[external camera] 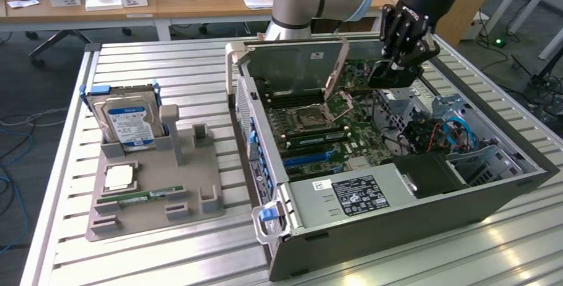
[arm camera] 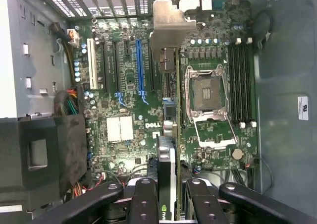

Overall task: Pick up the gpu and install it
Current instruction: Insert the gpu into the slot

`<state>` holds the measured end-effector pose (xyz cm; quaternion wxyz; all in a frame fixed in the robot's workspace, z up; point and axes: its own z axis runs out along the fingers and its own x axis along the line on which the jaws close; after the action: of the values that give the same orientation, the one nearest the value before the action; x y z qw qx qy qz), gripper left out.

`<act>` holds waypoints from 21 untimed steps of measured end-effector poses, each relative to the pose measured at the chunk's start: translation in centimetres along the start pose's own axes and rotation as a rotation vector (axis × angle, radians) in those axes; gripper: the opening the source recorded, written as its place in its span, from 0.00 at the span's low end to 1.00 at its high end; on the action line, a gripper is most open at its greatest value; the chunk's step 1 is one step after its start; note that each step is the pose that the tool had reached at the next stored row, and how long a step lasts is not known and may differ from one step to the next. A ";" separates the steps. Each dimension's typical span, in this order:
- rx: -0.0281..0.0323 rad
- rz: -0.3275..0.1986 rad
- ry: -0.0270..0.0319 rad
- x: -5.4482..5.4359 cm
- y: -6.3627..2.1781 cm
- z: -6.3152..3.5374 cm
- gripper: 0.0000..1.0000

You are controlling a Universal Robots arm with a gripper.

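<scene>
Black-fingered gripper point(arm camera: 169, 187) pinching the near end of the gpu point(arm camera: 167, 159), a flat green circuit card with a black cooler shroud, seen edge-on. Its long axis runs straight out from the gripper, silver metal end bracket point(arm camera: 168, 21) farthest. Beyond, on the green motherboard point(arm camera: 124, 130), the long blue expansion slot point(arm camera: 140, 68) lies parallel to the card, offset away from the open silver processor socket point(arm camera: 205, 95)

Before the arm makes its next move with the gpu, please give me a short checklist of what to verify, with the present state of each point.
1. The gpu is gripped between the fingers: ok.
2. The blue slot is empty: ok.
3. The gpu is lined up over the blue slot: cannot tell.
4. The gpu is seated in a slot: not ok, it hangs above the motherboard.
5. The blue slot is clear of the cable bundle: ok.
</scene>
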<state>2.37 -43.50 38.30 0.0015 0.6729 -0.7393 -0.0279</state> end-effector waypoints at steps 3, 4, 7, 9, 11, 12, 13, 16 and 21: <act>-0.0001 0.000 0.0000 0.0 0.00 0.00 0.27; -0.0001 -0.001 0.0000 0.0 0.00 0.00 0.27; -0.0001 -0.001 0.0000 0.0 0.00 0.00 0.27; 0.0000 -0.001 0.0000 0.0 0.00 0.00 0.27; -0.0001 0.000 0.0000 0.0 0.00 0.00 0.27; 0.0000 -0.001 0.0000 0.0 0.00 0.00 0.27; -0.0001 -0.003 0.0001 0.0 0.00 0.00 0.27; -0.0008 -0.023 0.0010 0.0 0.00 0.00 0.27; -0.0029 -0.082 0.0036 0.0 0.00 0.00 0.27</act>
<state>2.37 -43.50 38.30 0.0027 0.7028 -0.7109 -0.0278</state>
